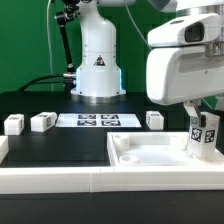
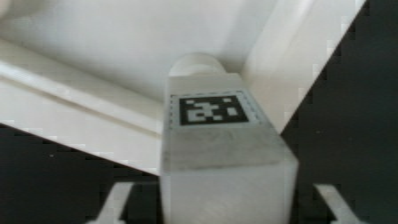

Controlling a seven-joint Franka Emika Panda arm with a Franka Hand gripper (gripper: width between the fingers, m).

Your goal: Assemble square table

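Note:
The square tabletop (image 1: 145, 152) is a white slab with a raised rim, lying at the exterior view's right. One white tagged leg (image 1: 203, 136) stands about upright at its right corner. My gripper (image 1: 203, 110) is straight above that leg, with its fingers down beside the leg's top. In the wrist view the leg (image 2: 217, 140) fills the middle, and its far end sits in the slab's corner (image 2: 107, 90). A dark pad shows between the leg and each finger (image 2: 121, 200), and the gripper (image 2: 224, 205) is closed on the leg. Three more legs (image 1: 13, 124) (image 1: 42, 122) (image 1: 154, 119) lie on the black table.
The marker board (image 1: 96, 120) lies flat in front of the robot base (image 1: 97, 70). A long white border wall (image 1: 55, 172) runs along the front edge of the table.

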